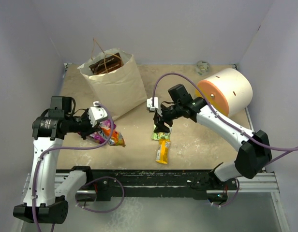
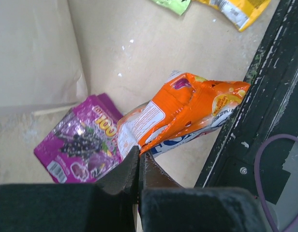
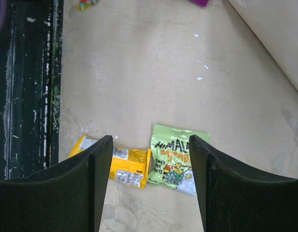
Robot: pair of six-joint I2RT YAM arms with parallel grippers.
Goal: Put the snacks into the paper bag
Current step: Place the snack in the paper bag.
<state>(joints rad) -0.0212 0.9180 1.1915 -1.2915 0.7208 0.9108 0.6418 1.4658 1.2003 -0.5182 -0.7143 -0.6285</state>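
Brown packet [image 1: 106,64] is seen inside the paper bag [image 1: 117,89]. Orange pouch [image 2: 187,108] is pinched by the clamped left gripper [image 2: 139,157]. Green packet [image 3: 177,157] is left lying under the spread, empty right gripper [image 3: 150,145].

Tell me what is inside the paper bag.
From above, one brown packet shows in the open mouth of the paper bag. Anything deeper is covered by that packet and the bag's walls, so it cannot be told.
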